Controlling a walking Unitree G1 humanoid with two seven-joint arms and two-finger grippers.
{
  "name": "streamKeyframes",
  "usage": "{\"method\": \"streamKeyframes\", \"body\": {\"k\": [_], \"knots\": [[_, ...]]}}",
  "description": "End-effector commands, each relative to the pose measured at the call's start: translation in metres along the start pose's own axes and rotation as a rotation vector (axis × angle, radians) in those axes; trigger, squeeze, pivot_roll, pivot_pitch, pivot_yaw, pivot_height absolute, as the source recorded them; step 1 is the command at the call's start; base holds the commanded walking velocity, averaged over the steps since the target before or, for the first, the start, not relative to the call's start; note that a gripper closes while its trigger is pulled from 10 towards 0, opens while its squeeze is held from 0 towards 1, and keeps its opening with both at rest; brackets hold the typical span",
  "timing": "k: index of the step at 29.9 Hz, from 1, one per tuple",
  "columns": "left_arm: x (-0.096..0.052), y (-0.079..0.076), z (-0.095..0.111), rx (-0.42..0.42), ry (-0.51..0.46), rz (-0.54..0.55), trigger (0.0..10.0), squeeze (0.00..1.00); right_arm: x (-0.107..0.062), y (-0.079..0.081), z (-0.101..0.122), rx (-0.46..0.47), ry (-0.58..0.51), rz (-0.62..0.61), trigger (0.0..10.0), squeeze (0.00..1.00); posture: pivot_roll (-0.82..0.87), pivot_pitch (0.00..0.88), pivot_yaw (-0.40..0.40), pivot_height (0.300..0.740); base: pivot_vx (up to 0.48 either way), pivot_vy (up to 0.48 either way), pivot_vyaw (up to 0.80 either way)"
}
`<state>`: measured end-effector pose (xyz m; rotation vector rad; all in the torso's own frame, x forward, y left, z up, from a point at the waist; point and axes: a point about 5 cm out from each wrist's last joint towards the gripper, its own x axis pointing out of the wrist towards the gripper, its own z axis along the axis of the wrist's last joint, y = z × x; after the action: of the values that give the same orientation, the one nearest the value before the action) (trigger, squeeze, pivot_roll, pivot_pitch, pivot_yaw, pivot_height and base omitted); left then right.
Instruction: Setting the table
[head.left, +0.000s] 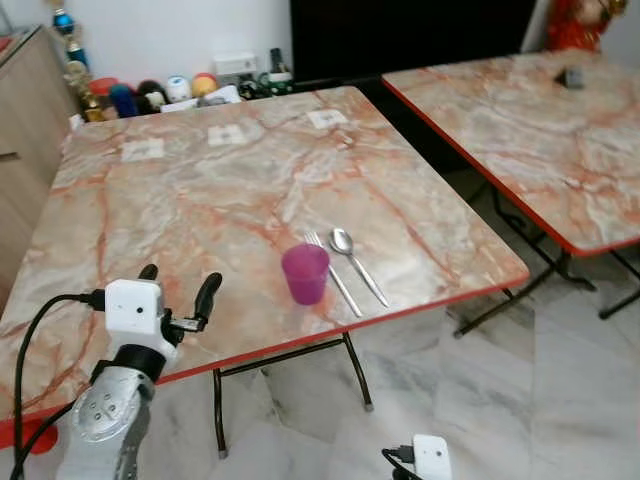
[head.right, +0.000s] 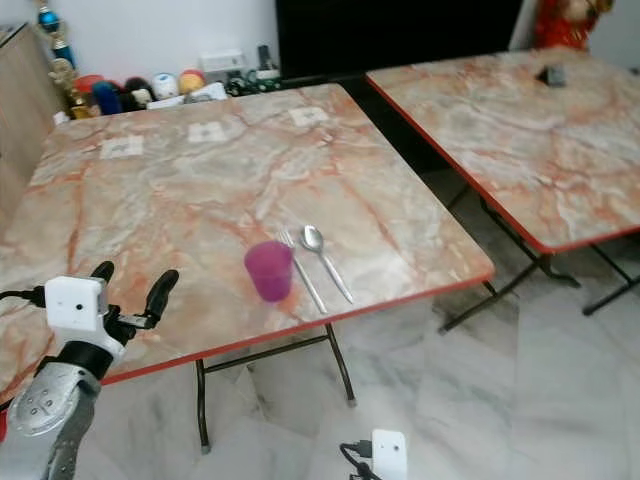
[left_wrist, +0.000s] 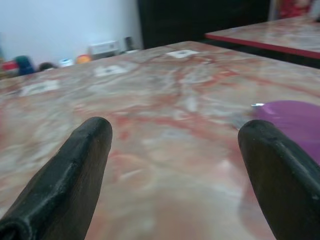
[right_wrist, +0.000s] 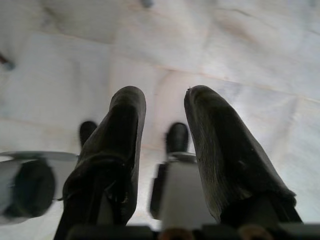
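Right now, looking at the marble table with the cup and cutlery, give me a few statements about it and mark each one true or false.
1. The purple cup stands upright near the table's front edge. True.
2. The fork and spoon lie on the cup's left. False: they lie side by side on its right.
3. The left gripper holds the cup. False: its jaws are open and empty, over the table to the cup's left.
4. A plate sits between the fork and spoon. False: they lie directly on the tabletop.
5. The right gripper hangs low, pointing at the floor. True.
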<state>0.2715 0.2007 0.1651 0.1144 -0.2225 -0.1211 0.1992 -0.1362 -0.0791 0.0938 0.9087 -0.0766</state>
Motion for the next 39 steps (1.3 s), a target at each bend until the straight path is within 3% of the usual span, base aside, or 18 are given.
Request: {"method": "streamKeyframes", "body": {"k": [1,10,22,29,34,39], "knots": [[-0.001,-0.004,0.003,0.014,-0.008,-0.021,10.0,0.00,-0.001,0.001,-0.005,0.006,0.021,0.000,10.0,0.00,0.13,0.102,0.031,0.740,0.000,0.000,0.00],[-0.001,-0.006,0.003,0.006,-0.004,-0.026,10.0,0.00,-0.001,0.001,-0.004,0.003,0.021,0.003,10.0,0.00,0.14,0.106,0.030,0.740,0.000,-0.402,0.00],[0.002,-0.010,-0.003,0.001,0.034,-0.047,10.0,0.00,-0.001,0.001,-0.004,0.001,0.023,0.006,10.0,0.00,0.13,0.110,0.031,0.740,0.000,0.000,0.00],[0.018,-0.016,0.000,-0.067,0.049,-0.053,10.0,0.00,-0.001,0.001,-0.004,-0.002,0.025,0.006,10.0,0.00,0.13,0.109,0.029,0.740,0.000,0.000,0.00],[0.030,-0.018,0.002,-0.071,0.075,-0.081,10.0,0.00,0.000,0.001,-0.004,-0.005,0.025,0.007,10.0,0.00,0.13,0.111,0.027,0.740,0.000,0.000,0.00],[0.054,-0.022,0.004,-0.097,0.115,-0.106,10.0,0.00,0.000,0.001,-0.004,-0.009,0.026,0.008,10.0,0.00,0.12,0.110,0.027,0.740,0.000,0.000,0.00]]}}
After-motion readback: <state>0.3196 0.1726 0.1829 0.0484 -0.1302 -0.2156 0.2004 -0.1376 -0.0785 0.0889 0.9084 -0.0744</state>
